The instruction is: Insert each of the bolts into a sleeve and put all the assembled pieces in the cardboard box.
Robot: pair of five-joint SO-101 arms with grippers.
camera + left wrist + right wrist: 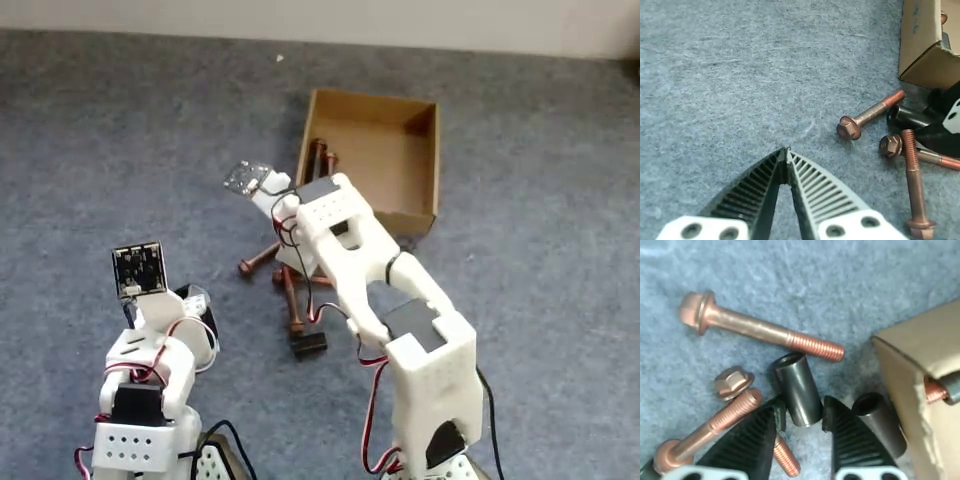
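**Item: sleeve pick-up by the right arm, assembly already under way**

- Right claw (800,415): jaws moderately wide, one on either side of a black sleeve (797,390) lying on the grey surface (740,75). They are not yet clamped on it, and a gap shows on each side.
- Left claw (786,155): fingers pressed together, holding nothing, low over bare surface and well apart from the heap.
- Second sleeve (880,425): just beside the first, near the corner of the cardboard box (925,355).
- Long bolt (760,327): copper-coloured, flat on the surface beyond the straddled sleeve, unsleeved.
- Further bolts (912,180): crossed in a loose heap around the sleeves. Whether any touches the straddled sleeve cannot be told.
- Cardboard box, high view (436,160): open-topped, just past the heap.

Step in hand (judged): securing a sleeve for a further pairing.

Next move calls for: closing squarely on the sleeve's round body so that it does not roll or squirt out, lifting it clear of the neighbouring bolts, and presenting its open bore. The left claw would then need to open and fetch a bolt by its shank.
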